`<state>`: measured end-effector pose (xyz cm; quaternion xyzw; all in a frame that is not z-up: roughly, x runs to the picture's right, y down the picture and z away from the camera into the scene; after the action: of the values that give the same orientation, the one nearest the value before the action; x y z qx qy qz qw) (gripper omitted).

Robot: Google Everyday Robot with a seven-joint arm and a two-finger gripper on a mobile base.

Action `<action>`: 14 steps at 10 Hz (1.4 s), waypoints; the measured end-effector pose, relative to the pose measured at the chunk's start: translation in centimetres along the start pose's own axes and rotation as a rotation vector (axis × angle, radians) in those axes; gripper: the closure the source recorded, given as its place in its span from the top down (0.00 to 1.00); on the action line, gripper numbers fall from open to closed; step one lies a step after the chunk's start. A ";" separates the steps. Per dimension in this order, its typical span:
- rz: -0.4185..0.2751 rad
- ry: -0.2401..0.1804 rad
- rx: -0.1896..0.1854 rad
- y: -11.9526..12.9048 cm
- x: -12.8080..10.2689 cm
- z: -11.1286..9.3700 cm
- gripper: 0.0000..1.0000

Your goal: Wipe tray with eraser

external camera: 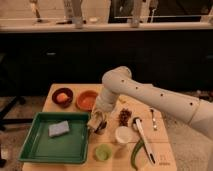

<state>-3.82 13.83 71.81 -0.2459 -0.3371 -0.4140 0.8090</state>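
The green tray (35,150) sits at the table's (165,150) front left, a grey-blue sponge pad (58,128) lying in it (toward the back). Just off its right rim hangs the gripper (96,124), near a small cup; the eraser can't be made out.

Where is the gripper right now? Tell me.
The gripper is low over the table's middle, just off the right rim of the green tray, below the orange bowl.
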 end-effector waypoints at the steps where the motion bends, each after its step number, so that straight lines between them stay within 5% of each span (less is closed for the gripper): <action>1: -0.017 -0.009 -0.001 -0.2 -0.6 0.1 0.00; 9: -0.015 -0.008 -0.005 0.0 -0.5 0.1 0.00; 14: -0.146 -0.035 -0.044 -4.2 -4.1 2.0 0.00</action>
<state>-9.75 14.99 70.53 -0.2455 -0.3593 -0.4745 0.7651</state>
